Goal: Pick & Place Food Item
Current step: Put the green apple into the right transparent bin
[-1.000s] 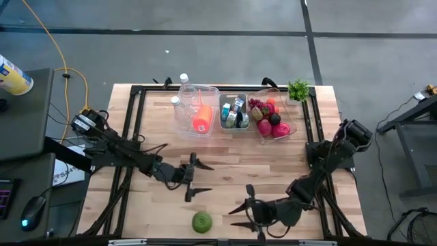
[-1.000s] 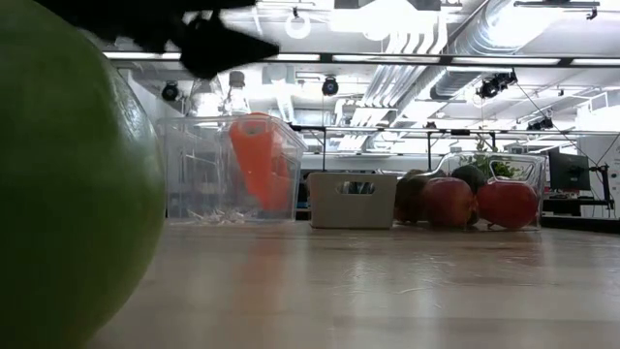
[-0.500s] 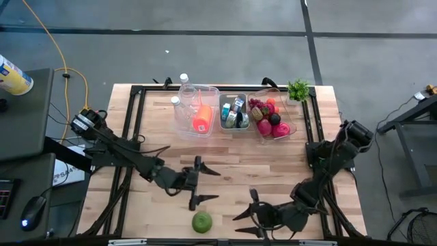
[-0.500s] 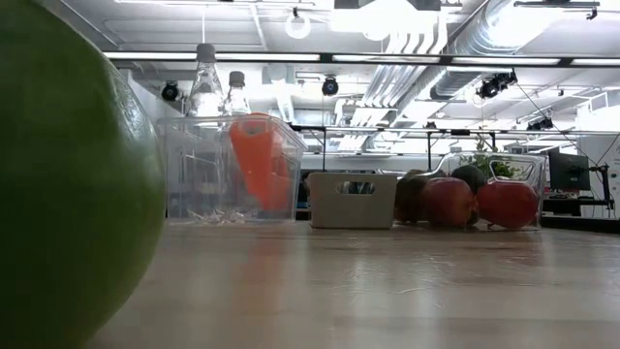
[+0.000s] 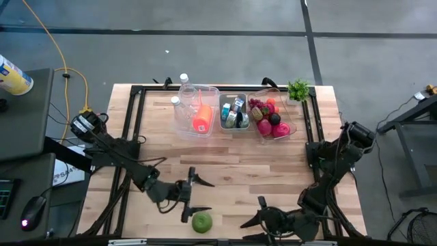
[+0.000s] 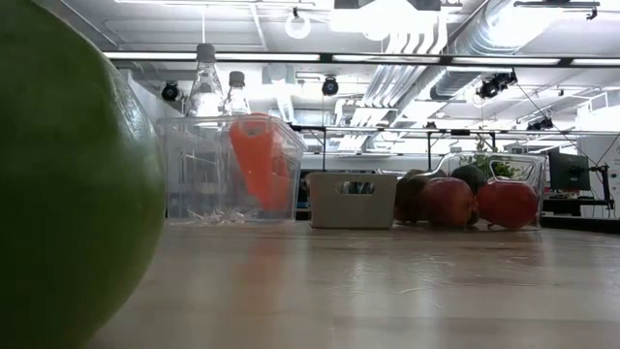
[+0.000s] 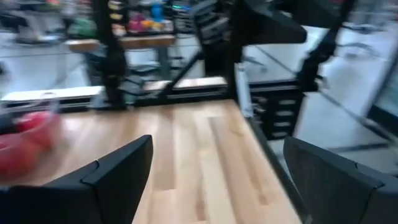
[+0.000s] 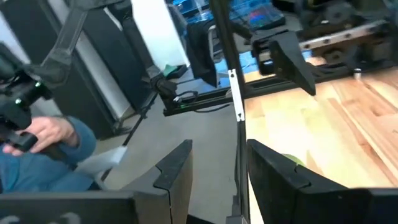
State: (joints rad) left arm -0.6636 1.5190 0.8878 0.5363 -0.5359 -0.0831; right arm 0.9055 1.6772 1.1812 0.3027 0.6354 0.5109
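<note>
A round green fruit (image 5: pixel 201 221) rests on the wooden table close to its near edge, and it fills the left of the low view (image 6: pixel 68 184). My left gripper (image 5: pixel 209 197) is open just to the far side of it, with its near finger (image 5: pixel 196 210) over the fruit's far edge. In the left wrist view (image 7: pixel 211 180) only bare table shows between its fingers. My right gripper (image 5: pixel 251 213) is open to the fruit's right, at the near edge. In the right wrist view (image 8: pixel 219 168) a sliver of the fruit (image 8: pixel 292 160) shows behind one finger. My left gripper has its near finger (image 5: pixel 196 210) right at the green fruit's far edge (image 5: pixel 201 214), seen from above. It does not touch the fruit. The fruit sits on the table.
Along the far side stand a clear bin with bottles and an orange item (image 5: pixel 196 109), a grey bin (image 5: pixel 234 113) and a clear bin of red fruit (image 5: pixel 273 119), with a green plant (image 5: pixel 298 89) beside them. Bare wood lies between. A person's hand (image 8: pixel 37 134) shows beyond the table.
My left gripper has moved toward the table's near edge and up, ending beside the green fruit; its finger has left the top of the low view. My right gripper has drifted toward the near edge and slightly right. The fruit has stayed put.
</note>
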